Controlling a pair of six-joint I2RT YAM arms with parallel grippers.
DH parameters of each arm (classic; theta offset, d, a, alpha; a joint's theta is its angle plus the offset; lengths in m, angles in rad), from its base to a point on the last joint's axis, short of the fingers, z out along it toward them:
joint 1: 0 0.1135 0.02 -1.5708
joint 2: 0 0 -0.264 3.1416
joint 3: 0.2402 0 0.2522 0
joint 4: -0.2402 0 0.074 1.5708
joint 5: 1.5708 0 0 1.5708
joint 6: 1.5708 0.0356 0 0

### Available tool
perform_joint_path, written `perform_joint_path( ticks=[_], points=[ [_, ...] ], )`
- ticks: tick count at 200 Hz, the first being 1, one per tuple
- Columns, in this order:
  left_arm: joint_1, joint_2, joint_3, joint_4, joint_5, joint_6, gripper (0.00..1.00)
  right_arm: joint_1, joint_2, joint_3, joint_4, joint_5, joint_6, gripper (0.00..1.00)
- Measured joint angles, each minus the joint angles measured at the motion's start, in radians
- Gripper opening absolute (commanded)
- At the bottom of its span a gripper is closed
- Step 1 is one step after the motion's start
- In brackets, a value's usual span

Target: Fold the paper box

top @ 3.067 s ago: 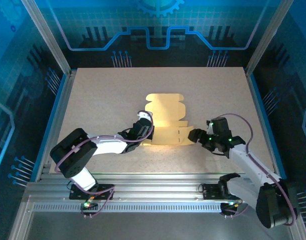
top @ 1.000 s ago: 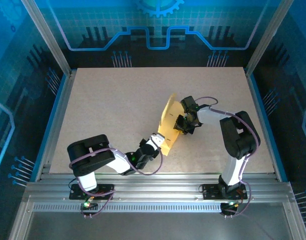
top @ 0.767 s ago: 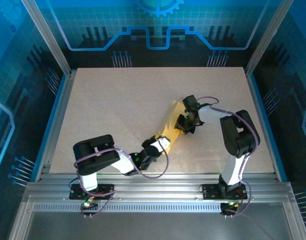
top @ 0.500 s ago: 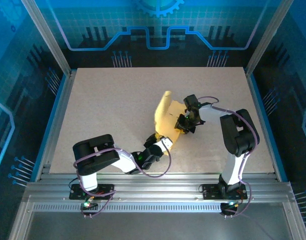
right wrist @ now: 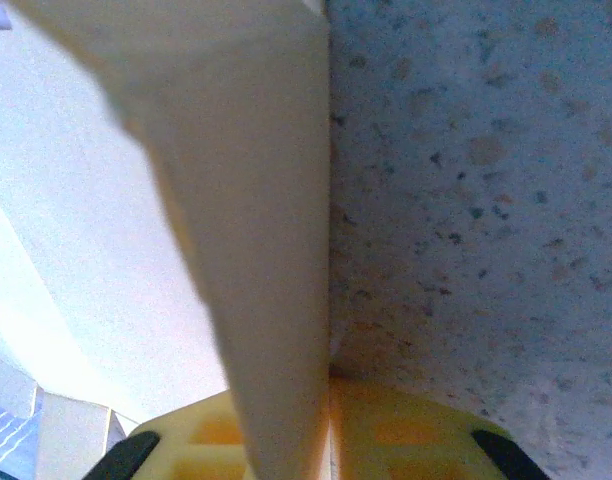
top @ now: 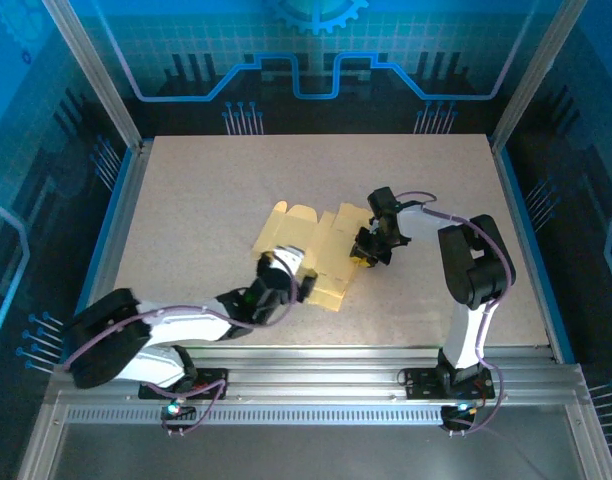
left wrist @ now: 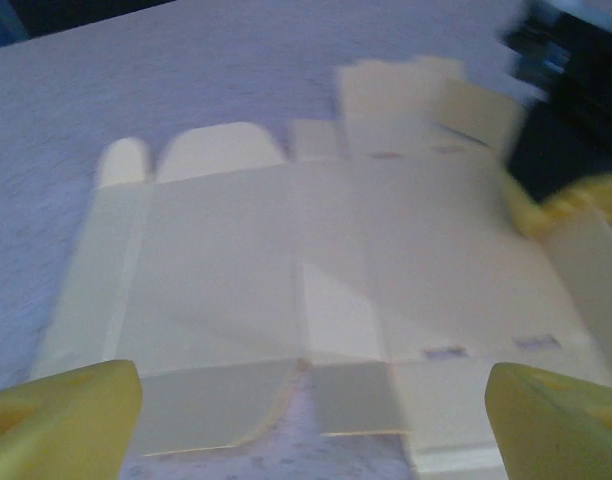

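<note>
The left gripper stands wide open and holds nothing; the paper box lies as a flat die-cut sheet on the desk just ahead of it, the near flaps between its fingertips. At the sheet's far-right edge the right gripper is pinched on a raised flap. The step looks like creasing a first wall: the left should pin the panel beside the score line while the right swings its flap over, without dragging the sheet askew
</note>
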Motion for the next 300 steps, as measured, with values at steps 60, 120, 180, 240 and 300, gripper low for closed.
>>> perform_joint_path(
  ticks=[60,120,180,240,300],
  points=[
    [0.219,-0.193,-0.006,-0.332,0.066,-0.325,0.94,-0.002,0.006,0.020,-0.031,0.007,-0.021,0.00],
    [0.322,-0.226,-0.075,-0.380,0.248,-0.631,0.98,-0.012,-0.014,-0.008,0.066,0.003,-0.042,0.00],
    [0.325,-0.165,-0.047,-0.337,0.403,-0.949,0.90,-0.037,-0.016,-0.008,0.135,-0.034,-0.049,0.00],
    [0.470,-0.100,0.014,-0.272,0.486,-0.955,0.97,-0.071,-0.077,-0.055,0.257,-0.190,-0.058,0.00],
    [0.610,-0.116,0.016,-0.165,0.611,-0.952,0.99,-0.102,-0.284,-0.133,0.482,-0.332,-0.089,0.00]
  ],
)
